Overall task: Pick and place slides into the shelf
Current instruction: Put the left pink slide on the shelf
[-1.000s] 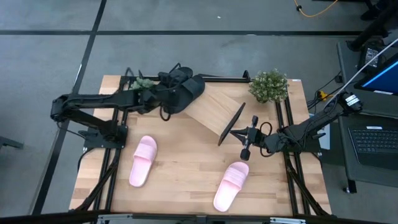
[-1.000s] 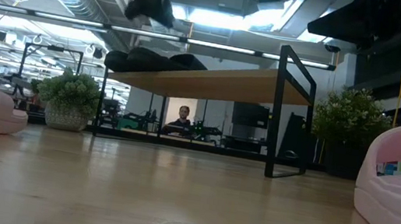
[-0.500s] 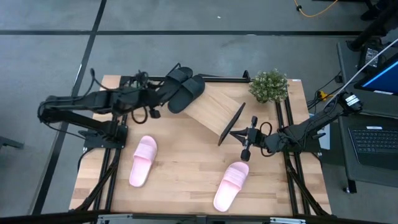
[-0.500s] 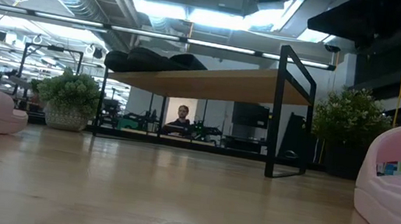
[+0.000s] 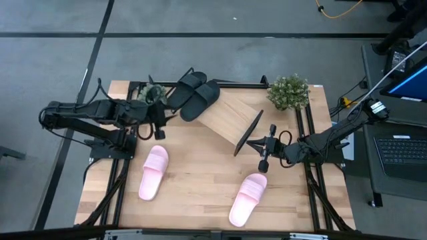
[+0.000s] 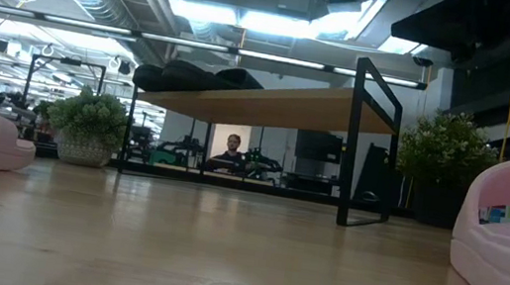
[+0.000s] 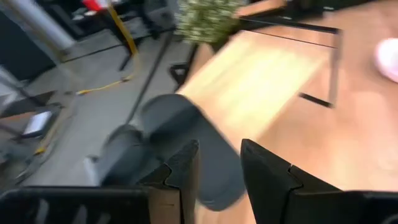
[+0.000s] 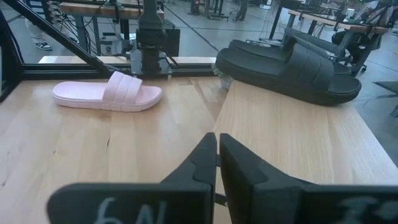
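High view shows both black slides (image 5: 193,95) on the shelf (image 5: 230,117), two pink slides (image 5: 153,172) on the table before it, long axes running toward it. They look light, rubbery; I'd pinch the strap. Left gripper (image 5: 159,125) empty, parted; right gripper (image 5: 265,148) closed, idle beside the shelf.

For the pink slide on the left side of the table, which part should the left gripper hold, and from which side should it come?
Probably the broad strap. The left pink slide lies flat, sole down, on the tabletop, strap arching above the footbed, nothing touching it. Coming from above, one finger could slip under the strap through the open toe, the other outside. The left gripper, fingers apart, is just beyond its toe end.
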### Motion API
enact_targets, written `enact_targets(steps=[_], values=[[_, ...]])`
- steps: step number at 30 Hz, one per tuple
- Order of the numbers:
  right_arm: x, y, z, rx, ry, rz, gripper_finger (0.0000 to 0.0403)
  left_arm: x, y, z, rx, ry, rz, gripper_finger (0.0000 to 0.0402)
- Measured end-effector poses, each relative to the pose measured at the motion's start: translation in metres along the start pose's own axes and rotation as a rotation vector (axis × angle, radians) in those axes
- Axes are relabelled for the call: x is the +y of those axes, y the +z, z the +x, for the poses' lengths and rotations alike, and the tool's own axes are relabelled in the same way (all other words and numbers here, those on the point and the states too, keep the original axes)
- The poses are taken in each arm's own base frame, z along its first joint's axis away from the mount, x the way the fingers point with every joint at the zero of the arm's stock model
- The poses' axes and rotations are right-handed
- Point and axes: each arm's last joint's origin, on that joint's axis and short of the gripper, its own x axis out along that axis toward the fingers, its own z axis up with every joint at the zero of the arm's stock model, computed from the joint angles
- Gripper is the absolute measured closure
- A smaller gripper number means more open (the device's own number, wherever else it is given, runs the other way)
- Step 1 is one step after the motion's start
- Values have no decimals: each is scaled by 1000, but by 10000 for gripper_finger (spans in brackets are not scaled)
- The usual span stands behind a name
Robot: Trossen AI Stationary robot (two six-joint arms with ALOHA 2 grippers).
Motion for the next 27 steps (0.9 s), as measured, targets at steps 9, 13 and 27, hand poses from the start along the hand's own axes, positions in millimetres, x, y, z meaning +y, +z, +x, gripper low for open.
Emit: enact_targets(steps=[9, 13, 27], values=[[8, 13, -5, -32, 64, -1, 392, -34, -15, 9, -32, -117, -15, 292], [18, 28, -11, -64, 111, -40, 397, -58, -25, 16, -124, -155, -25, 292], [84, 55, -36, 313, 125, 21, 400, -109, -59, 15, -247, -270, -116, 292]])
